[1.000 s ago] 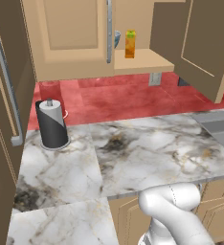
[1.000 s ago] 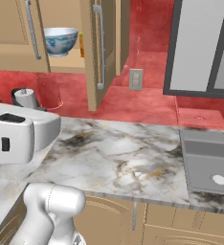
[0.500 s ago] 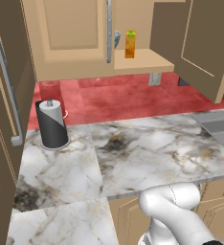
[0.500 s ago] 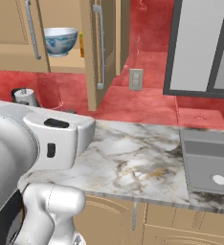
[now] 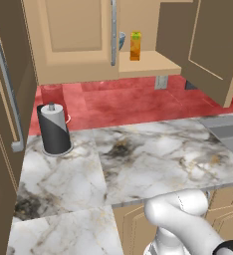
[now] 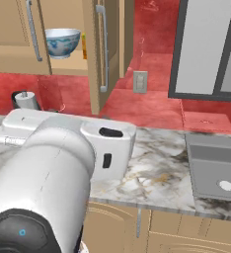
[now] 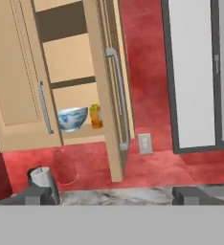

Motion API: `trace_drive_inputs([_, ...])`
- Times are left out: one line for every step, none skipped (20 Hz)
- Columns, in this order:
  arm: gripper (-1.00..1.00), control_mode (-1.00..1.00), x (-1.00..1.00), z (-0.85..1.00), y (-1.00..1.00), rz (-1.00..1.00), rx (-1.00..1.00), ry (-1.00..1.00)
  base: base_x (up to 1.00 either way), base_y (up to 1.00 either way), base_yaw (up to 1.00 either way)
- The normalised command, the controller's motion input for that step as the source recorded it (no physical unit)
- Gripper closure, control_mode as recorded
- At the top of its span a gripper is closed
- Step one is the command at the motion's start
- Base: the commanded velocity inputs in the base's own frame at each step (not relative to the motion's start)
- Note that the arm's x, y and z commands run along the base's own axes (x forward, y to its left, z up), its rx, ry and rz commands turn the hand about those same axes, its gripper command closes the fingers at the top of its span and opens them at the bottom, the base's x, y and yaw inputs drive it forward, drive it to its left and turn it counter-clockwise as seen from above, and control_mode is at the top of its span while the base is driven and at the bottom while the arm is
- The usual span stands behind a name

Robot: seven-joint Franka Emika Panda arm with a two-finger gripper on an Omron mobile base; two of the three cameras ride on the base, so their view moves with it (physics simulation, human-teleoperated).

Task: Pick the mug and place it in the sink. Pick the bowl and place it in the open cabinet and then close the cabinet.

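Note:
The white bowl with a blue pattern stands upright on the shelf of the tan cabinet, whose right door is open and left door shut. It also shows in the hand view, bowl, beside an orange bottle on the cabinet shelf. In the left base view only a sliver of the bowl peeks past the door edge. My gripper is open and holds nothing, well back from the cabinet, facing it. The grey sink lies at the right, partly cut off. The mug is out of view.
A black paper towel holder stands at the counter's back left. A dim red cylinder sits against the red wall beside it. A grey glass-fronted cabinet hangs right of the open door, and a wall outlet sits right of that door. My arm looms over the counter's left.
In the right base view my arm has swung toward the camera and to the right, covering more of the counter. The bowl, doors and counter things have not moved.

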Motion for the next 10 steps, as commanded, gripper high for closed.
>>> trace_drive_inputs([-1.00, -1.00, 0.00, 0.00, -0.32, 0.11, 0.00, -0.02, 0.00, 0.00, 0.00])
trace_drive_inputs([-1.00, -1.00, 0.00, 0.00, -0.33, 0.12, 0.00, -0.02, 0.00, 0.00, 0.00])
trace_drive_inputs([-1.00, -1.00, 0.02, -0.01, -0.34, 0.12, 0.00, -0.02, 0.00, 0.00, 0.00])
trace_drive_inputs([-1.00, -1.00, 0.02, -0.02, -0.38, 0.13, 0.00, -0.01, 0.00, 0.00, 0.00])
trace_drive_inputs([-1.00, -1.00, 0.03, 0.00, -0.38, 0.13, 0.00, -0.02, 0.00, 0.00, 0.00])
trace_drive_inputs([-1.00, -1.00, 0.03, 0.00, -0.39, 0.13, 0.00, -0.02, 0.00, 0.00, 0.00])
trace_drive_inputs([-1.00, -1.00, 0.03, 0.00, -0.37, 0.13, 0.00, -0.02, 0.00, 0.00, 0.00])
trace_drive_inputs([-1.00, -1.00, 0.06, 0.00, -0.36, 0.14, 0.00, -0.02, 0.00, 0.00, 0.00])
trace_drive_inputs([-1.00, -1.00, 0.10, 0.00, -0.32, 0.14, 0.00, -0.03, 0.00, 0.00, 0.00])
trace_drive_inputs([-1.00, -1.00, 0.14, 0.00, -0.28, 0.15, 0.00, -0.04, 0.00, 0.00, 0.00])
